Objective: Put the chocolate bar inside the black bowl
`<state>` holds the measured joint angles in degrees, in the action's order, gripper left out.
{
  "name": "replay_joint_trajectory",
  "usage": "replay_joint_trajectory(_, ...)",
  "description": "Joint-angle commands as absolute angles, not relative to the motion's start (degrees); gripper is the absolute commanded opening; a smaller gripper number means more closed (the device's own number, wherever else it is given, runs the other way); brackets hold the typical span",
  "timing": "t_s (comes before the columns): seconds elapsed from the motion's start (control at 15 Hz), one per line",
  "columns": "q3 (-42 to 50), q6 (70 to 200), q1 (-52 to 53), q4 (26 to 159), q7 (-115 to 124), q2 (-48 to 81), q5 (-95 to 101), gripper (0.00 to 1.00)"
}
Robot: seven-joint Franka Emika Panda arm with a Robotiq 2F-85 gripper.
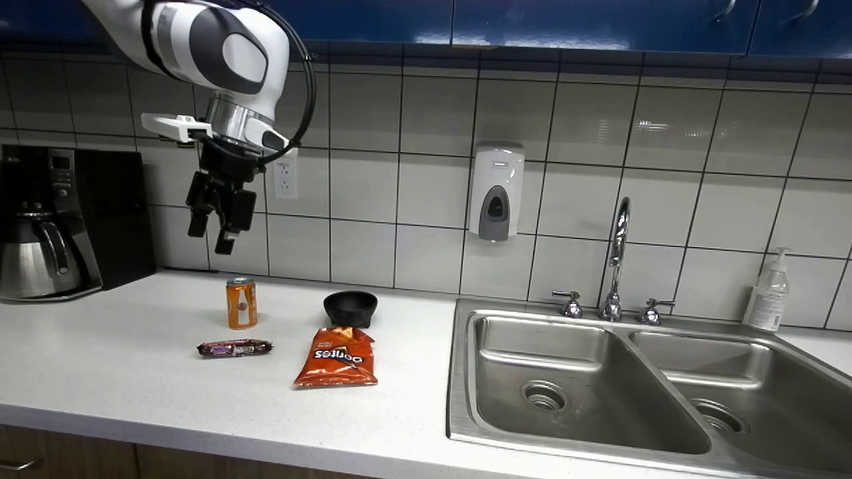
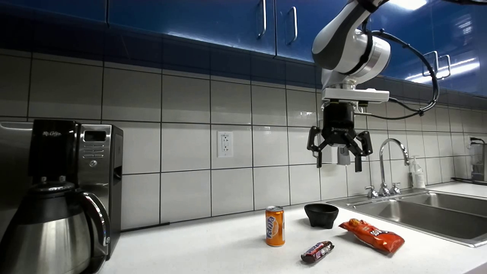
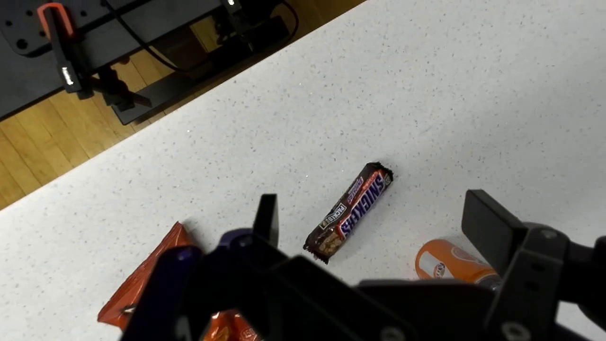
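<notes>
The chocolate bar [image 1: 235, 348] is a slim dark brown Snickers wrapper lying flat on the white counter; it also shows in an exterior view [image 2: 317, 252] and in the wrist view [image 3: 350, 213]. The black bowl [image 1: 351, 309] stands upright near the wall, behind the snack bag, and shows in an exterior view [image 2: 321, 216]. The bowl is not visible in the wrist view. My gripper [image 2: 338, 165] is open and empty, high above the counter; it also shows in an exterior view [image 1: 212, 238]. In the wrist view the bar appears between the spread fingers [image 3: 376, 215], well below them.
An orange can [image 1: 241, 303] stands upright behind the bar. A red-orange snack bag [image 1: 337, 359] lies in front of the bowl. A coffee maker [image 2: 101, 160] stands at one end of the counter and a steel sink [image 1: 460, 372] at the other. Blue cabinets [image 1: 599, 23] hang above.
</notes>
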<state>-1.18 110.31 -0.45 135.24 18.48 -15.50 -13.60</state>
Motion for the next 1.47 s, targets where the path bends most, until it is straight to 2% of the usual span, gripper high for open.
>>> replay_joint_trajectory(0.0, -2.8, 114.7, 0.0, 137.9, 22.8, -15.4, -15.6, 1.0)
replay_joint_trajectory(0.6, -4.8, 128.6, 0.9, 143.3, 29.7, -10.9, -17.6, 1.0)
replay_joint_trajectory(1.4, -4.5, 138.0, 3.0, 139.0, 33.3, 1.6, -17.1, 1.0)
